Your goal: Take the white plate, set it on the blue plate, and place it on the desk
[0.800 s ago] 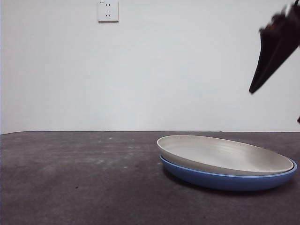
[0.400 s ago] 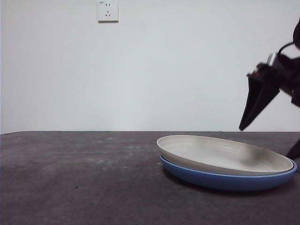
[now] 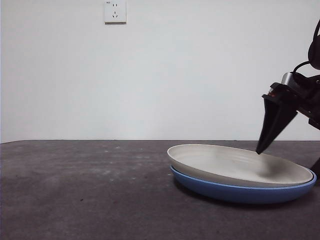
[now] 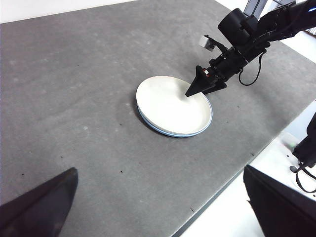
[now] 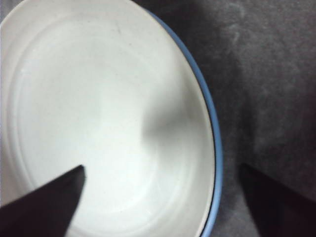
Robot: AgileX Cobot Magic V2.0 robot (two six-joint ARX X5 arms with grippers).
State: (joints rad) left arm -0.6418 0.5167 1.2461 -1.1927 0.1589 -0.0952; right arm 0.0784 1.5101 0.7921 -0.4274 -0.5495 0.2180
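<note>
The white plate [image 3: 240,165] sits nested in the blue plate [image 3: 243,191] at the lower right of the front view, both on the bench [image 3: 85,190]. The right end effector [image 5: 160,173] hangs over the plates' right-hand rim, spread wide, one jaw above the white bowl and the other outside over the bench. The left end effector [image 4: 160,197] waits high above, also spread and empty. The white plate looks stiff, light and smooth, likely slippery and breakable; the thin raised rim seems the only hold, pinched between inside and outside faces.
</note>
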